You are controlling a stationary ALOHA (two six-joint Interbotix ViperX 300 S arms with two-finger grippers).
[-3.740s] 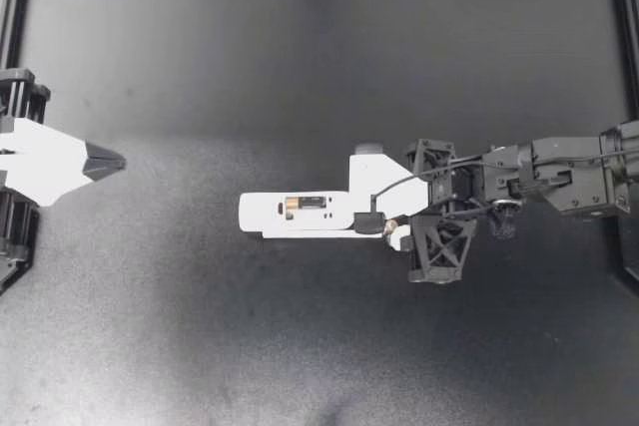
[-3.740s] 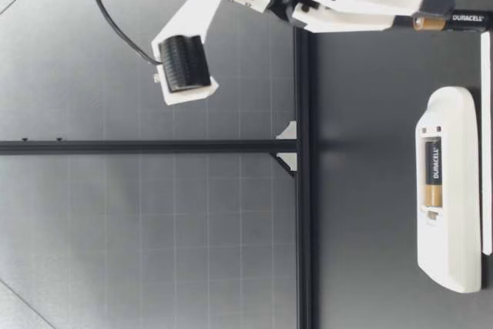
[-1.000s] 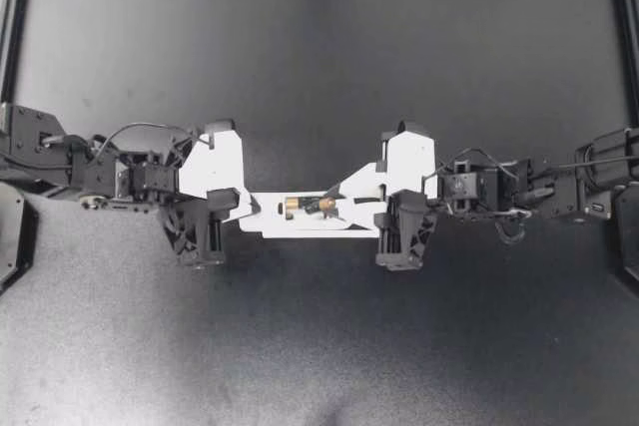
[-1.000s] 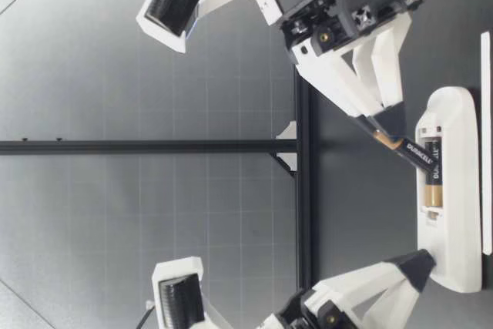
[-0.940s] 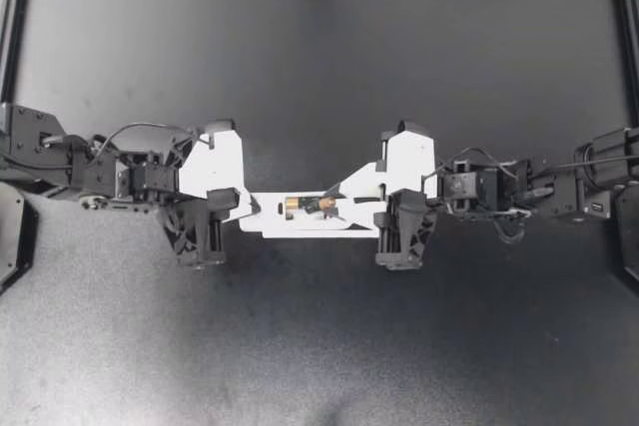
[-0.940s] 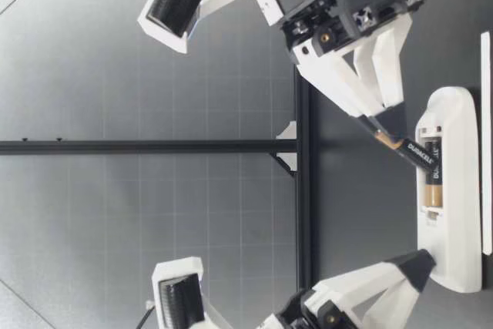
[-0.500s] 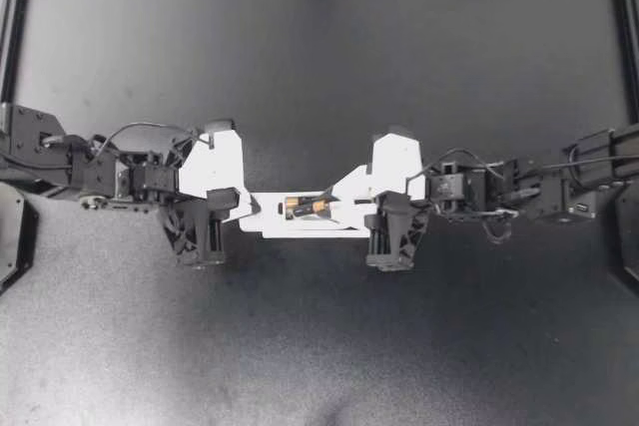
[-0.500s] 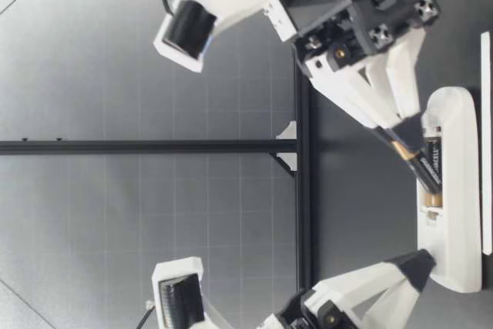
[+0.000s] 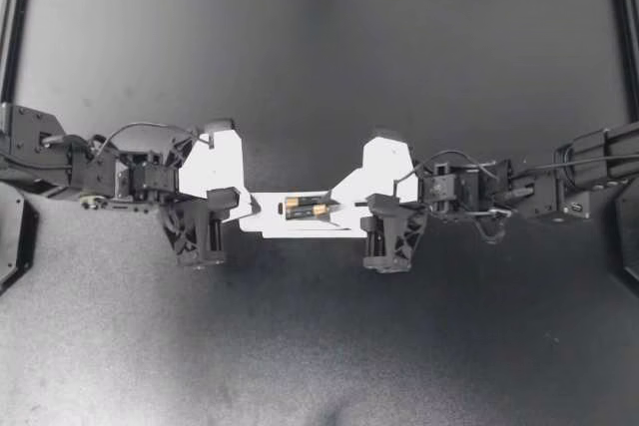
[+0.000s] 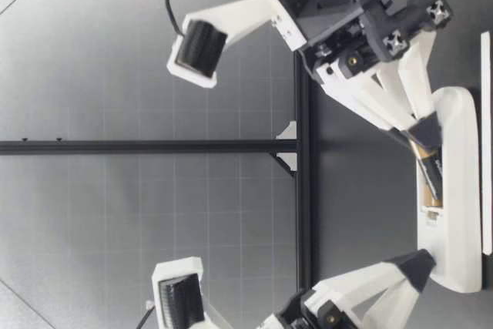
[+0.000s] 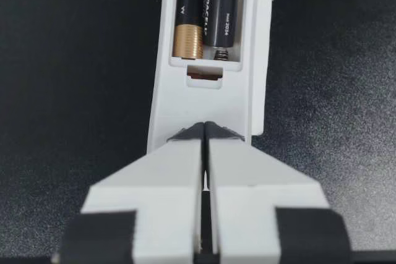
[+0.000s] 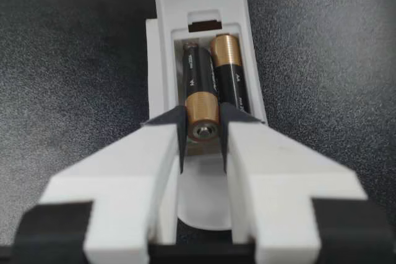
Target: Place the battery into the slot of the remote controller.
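My left gripper (image 9: 249, 209), fingers together, rests on the remote controller's (image 9: 266, 222) end; my right gripper (image 9: 337, 204) pinches the battery (image 12: 203, 108) near its gold end.

remote (image 9: 262, 217) on table (image 9: 319, 77), battery (image 9: 308, 212) in remote

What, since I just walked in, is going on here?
My right gripper is shut on a battery, which is tilted with its far end in the remote slot, beside a second battery already seated. My left gripper, shut, rests its tips on the remote's other end. The held battery is not yet flat.
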